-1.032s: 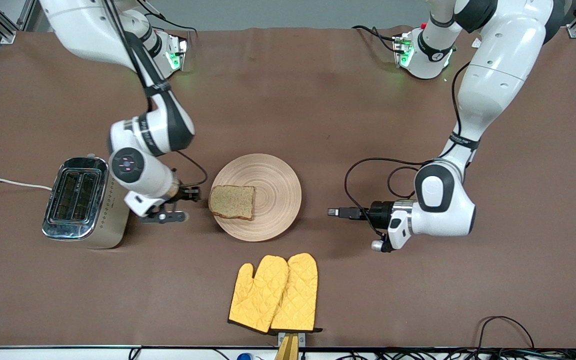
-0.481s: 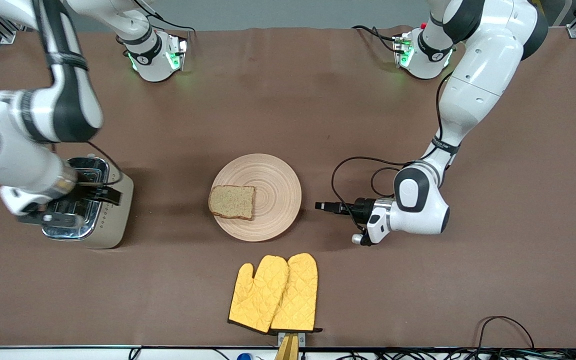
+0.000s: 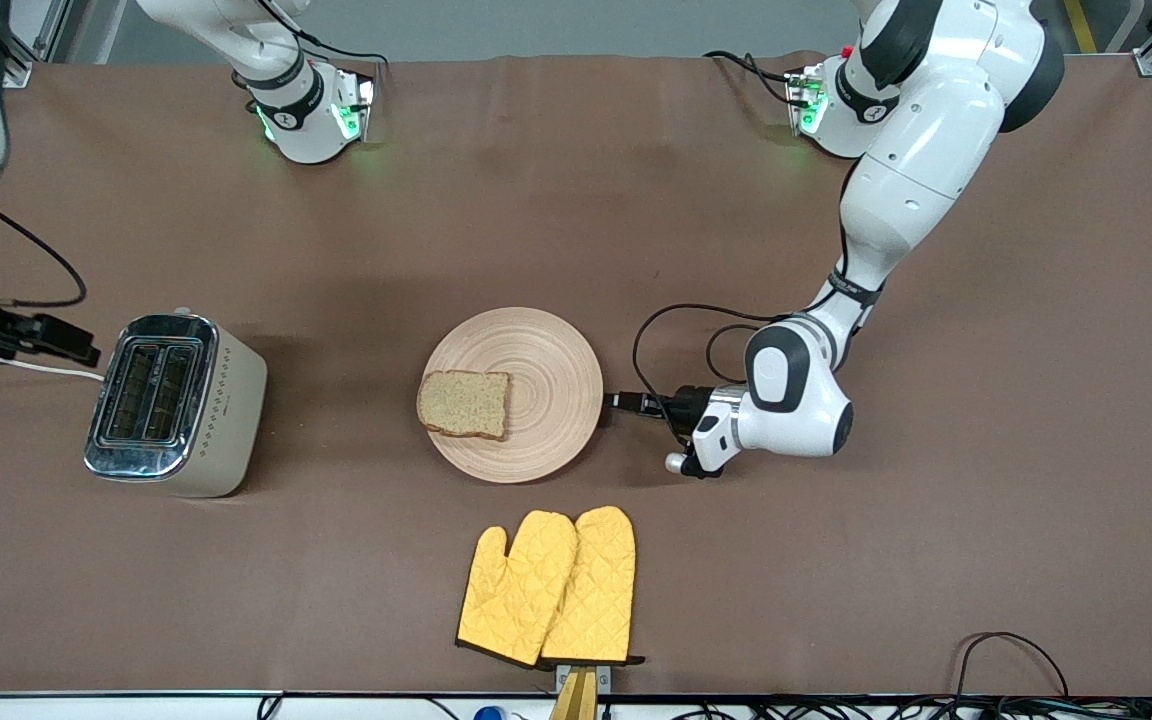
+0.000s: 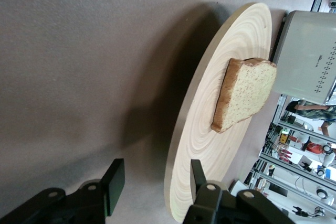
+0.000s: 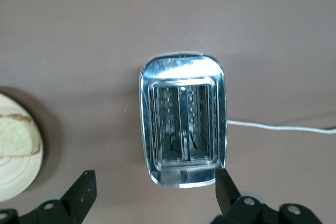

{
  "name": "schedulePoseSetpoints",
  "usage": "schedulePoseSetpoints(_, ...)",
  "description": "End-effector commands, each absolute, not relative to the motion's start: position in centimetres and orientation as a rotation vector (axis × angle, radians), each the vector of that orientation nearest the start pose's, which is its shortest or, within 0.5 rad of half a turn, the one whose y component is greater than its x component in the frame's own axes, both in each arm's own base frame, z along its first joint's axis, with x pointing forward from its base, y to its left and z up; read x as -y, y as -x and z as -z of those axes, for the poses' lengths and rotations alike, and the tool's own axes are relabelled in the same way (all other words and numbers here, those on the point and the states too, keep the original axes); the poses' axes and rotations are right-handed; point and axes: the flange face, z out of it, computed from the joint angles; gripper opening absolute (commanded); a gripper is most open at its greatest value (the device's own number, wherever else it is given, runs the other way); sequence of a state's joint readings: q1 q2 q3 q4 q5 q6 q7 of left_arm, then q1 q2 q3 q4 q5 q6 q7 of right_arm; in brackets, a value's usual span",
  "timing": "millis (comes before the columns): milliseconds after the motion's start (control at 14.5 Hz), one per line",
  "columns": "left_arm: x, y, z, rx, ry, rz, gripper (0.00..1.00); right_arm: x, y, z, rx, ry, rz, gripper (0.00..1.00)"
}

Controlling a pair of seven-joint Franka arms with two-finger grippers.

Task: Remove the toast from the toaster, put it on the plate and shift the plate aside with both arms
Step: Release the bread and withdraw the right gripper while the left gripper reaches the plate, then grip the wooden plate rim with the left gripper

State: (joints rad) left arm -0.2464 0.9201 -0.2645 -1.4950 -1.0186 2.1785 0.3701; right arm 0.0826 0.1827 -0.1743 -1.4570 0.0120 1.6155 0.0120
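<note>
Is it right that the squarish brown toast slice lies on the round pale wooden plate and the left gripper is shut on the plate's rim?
Not quite. The toast slice does lie on the plate, but the left gripper is open, its fingers either side of the rim; the left wrist view shows it.

Brown table (image 3: 576,200) w/ toaster (image 3: 171,405), plate (image 3: 546,360), oven mitts (image 3: 551,585).
</note>
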Motion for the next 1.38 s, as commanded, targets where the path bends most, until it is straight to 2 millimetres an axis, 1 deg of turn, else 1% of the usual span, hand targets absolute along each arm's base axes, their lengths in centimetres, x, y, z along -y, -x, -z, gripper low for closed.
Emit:
schedulePoseSetpoints(0, 36.1, -60.6, -13.9, 0.11, -2.178, 0.27, 0.53, 5.2, -59.6, -62.0, -0.162, 3.165, -0.002, 1.0)
schedulePoseSetpoints(69, 36.2, -60.5, -13.4, 0.127, -2.182, 0.255, 0.51, 5.1, -59.0, -62.9, -0.158, 3.162, 0.02, 1.0)
schedulePoseSetpoints(138, 36.4, -60.3, -13.1, 0.149, -2.178, 0.239, 0.5, 4.8, -58.9, -62.5, -0.151, 3.161, 0.006, 1.0)
schedulePoseSetpoints(206, 36.8, -60.1, -12.9, 0.184, -2.16, 0.21, 0.47, 4.8, -58.7, -61.6, -0.147, 3.159, -0.026, 1.0)
schedulePoseSetpoints(344, 37.9, -59.4, -12.3, 0.218, -2.108, 0.155, 0.42, 4.9, -57.6, -61.9, -0.145, 3.153, -0.026, 1.0)
schedulePoseSetpoints(481, 38.4, -59.0, -11.8, 0.221, -2.099, 0.147, 0.38, 4.4, -57.4, -61.8, -0.126, 3.154, -0.031, 1.0)
schedulePoseSetpoints(619, 38.3, -59.0, -11.7, 0.22, -2.1, 0.145, 0.25, 4.2, -57.3, -61.9, -0.123, 3.154, -0.036, 1.0)
schedulePoseSetpoints(688, 38.3, -59.0, -11.7, 0.219, -2.1, 0.146, 0.14, 3.8, -57.1, -62.0, -0.111, 3.153, -0.041, 1.0)
schedulePoseSetpoints(757, 38.3, -59.2, -12.0, 0.226, -2.103, 0.141, 0.07, 3.2, -57.0, -62.1, -0.097, 3.153, -0.048, 1.0)
schedulePoseSetpoints(825, 38.2, -59.5, -12.6, 0.219, -2.105, 0.137, 0.0, 3.0, -57.0, -62.1, -0.092, 3.152, -0.043, 1.0)
schedulePoseSetpoints(894, 37.9, -59.9, -13.0, 0.217, -2.105, 0.126, 0.0, 2.5, -57.1, -62.2, -0.075, 3.15, -0.036, 1.0)
schedulePoseSetpoints(963, 37.4, -60.5, -13.6, 0.213, -2.106, 0.111, 0.0, 2.7, -57.2, -62.2, -0.075, 3.145, -0.032, 1.0)
schedulePoseSetpoints(1032, 36.8, -61.2, -15.0, 0.185, -2.109, 0.101, 0.0, 2.6, -57.3, -62.0, -0.073, 3.145, -0.032, 1.0)
schedulePoseSetpoints(1101, 36.3, -61.9, -16.6, 0.14, -2.11, 0.106, 0.0, 2.5, -57.5, -62.0, -0.07, 3.145, -0.017, 1.0)
schedulePoseSetpoints(1169, 35.4, -63.0, -19.0, 0.092, -2.114, 0.096, 0.0, 2.4, -57.6, -62.0, -0.072, 3.145, -0.005, 1.0)
schedulePoseSetpoints(1238, 34.9, -63.7, -21.2, 0.07, -2.128, 0.091, 0.0, 2.3, -57.7, -61.9, -0.072, 3.145, 0.002, 1.0)
schedulePoseSetpoints(1307, 33.5, -64.7, -23.3, 0.045, -2.145, 0.072, 0.0, 1.9, -57.8, -61.9, -0.068, 3.145, 0.005, 1.0)
